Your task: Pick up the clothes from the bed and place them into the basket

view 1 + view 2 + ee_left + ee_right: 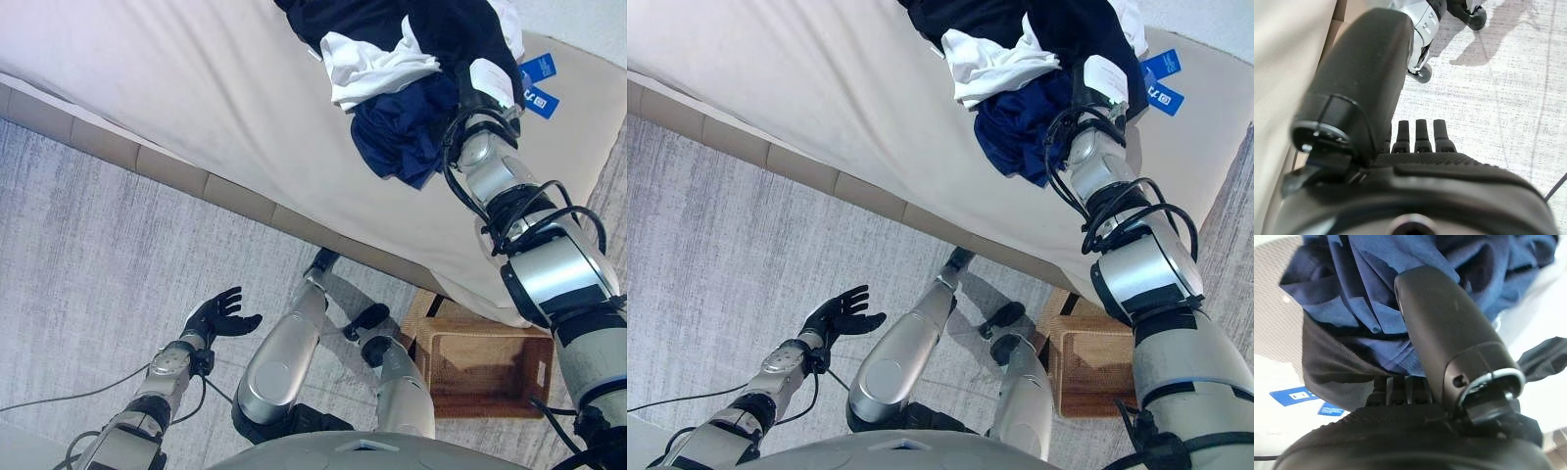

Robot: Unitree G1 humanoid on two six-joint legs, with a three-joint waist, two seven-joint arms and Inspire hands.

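Right hand (1449,362) sits nearest the lens, fingers buried under blue cloth — can't tell if they've closed. Bed (196,88) is the ref: clothes (402,69) heaped near its far corner w/ tags (539,83) just beside; basket (480,367) on the floor below that corner. Advice: gather the whole heap before lifting, else the white piece may slip. Left hand (217,315) hangs off the bed — fingers spread, holding nothing.
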